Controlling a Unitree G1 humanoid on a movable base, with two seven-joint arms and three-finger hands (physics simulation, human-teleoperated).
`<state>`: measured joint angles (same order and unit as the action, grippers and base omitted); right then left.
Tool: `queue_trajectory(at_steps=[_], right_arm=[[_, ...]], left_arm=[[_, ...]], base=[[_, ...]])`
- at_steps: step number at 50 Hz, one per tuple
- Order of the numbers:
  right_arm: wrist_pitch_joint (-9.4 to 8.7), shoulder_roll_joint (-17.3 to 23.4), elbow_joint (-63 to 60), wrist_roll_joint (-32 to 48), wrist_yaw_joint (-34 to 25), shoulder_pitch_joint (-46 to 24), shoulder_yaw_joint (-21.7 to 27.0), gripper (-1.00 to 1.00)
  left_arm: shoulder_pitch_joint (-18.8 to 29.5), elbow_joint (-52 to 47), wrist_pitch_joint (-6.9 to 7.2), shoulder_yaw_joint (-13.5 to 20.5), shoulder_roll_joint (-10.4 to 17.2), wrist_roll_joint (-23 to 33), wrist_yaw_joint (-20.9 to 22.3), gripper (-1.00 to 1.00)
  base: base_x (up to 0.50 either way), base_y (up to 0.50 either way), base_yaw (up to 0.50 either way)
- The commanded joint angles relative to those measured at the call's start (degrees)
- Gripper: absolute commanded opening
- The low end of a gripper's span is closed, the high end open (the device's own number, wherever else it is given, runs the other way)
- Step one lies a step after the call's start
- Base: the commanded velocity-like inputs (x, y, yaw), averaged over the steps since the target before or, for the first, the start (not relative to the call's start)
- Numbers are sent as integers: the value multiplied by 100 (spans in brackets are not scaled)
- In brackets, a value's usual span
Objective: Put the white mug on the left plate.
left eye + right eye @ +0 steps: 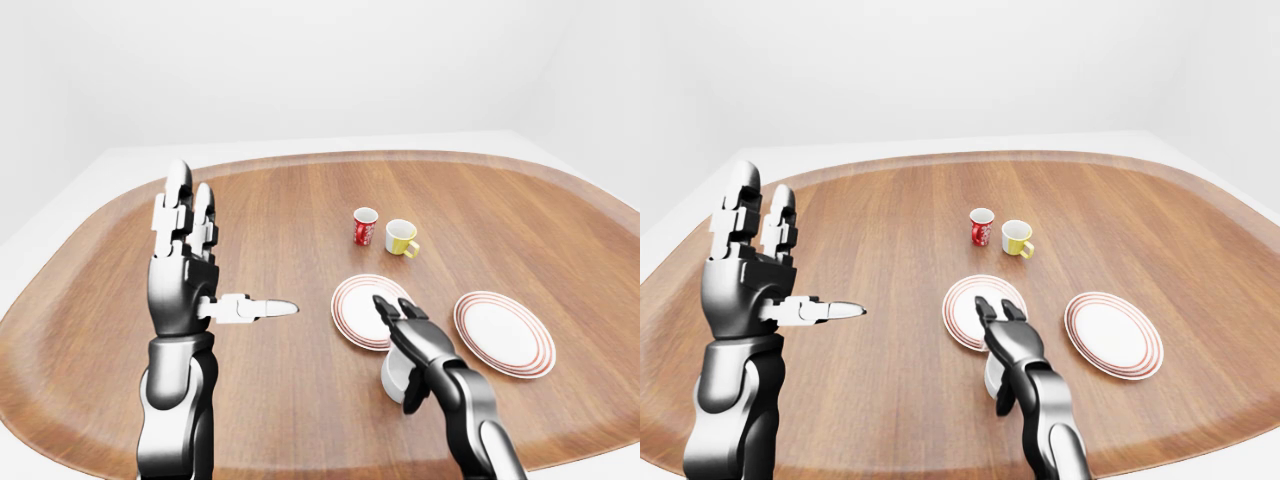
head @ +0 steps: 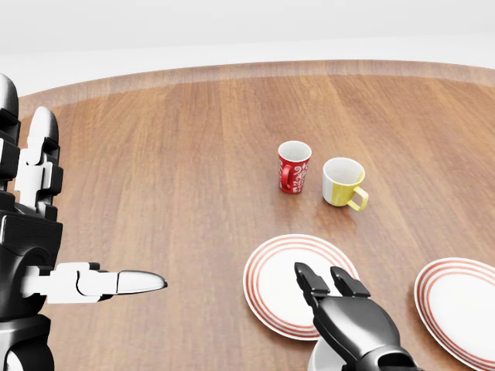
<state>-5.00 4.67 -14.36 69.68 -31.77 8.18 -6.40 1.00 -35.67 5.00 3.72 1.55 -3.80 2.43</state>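
Note:
The white mug [image 1: 392,376] stands on the wooden table [image 1: 300,210], just below the lower edge of the left plate [image 1: 352,300] in the left-eye view. My right hand [image 1: 405,335] lies over the mug's top and hides most of it. Its fingers [image 2: 309,280] stretch out flat over the plate's lower rim, and its thumb hangs down the mug's right side. The fingers are not closed round the mug. My left hand [image 1: 210,265] is raised at the left, open and empty, thumb pointing right.
A second red-rimmed plate [image 1: 505,332] lies to the right of the first. A red patterned mug [image 2: 294,166] and a yellow mug [image 2: 343,182] stand side by side above the left plate. The table's curved edge runs close below my arms.

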Motion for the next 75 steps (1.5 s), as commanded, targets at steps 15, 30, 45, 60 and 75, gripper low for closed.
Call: queue_trajectory(at_steps=[15,30,45,60,75], right_arm=[[0,30,473,-36,161,-183,20,100],[29,46,792,5,272,-269,-30,100],[142,102,1138,82,368,-254,-58,100],[270,123,980,71,284,-237,-26,-100],[301,88,446,-66,-213,-227,28,-100]], left_arm=[[-16,40,0,-8,-6,5,2,100],[-13,48,0,-7,-6,4,-1,100],[-8,1,0,-11,-6,1,-6,100],[-22,21,0,-21,-10,6,-5,100],[-31,38,0,-33,-12,14,-2,100]], base=[[0,0,0],[0,0,0],[0,0,0],[0,0,0],[0,0,0]])
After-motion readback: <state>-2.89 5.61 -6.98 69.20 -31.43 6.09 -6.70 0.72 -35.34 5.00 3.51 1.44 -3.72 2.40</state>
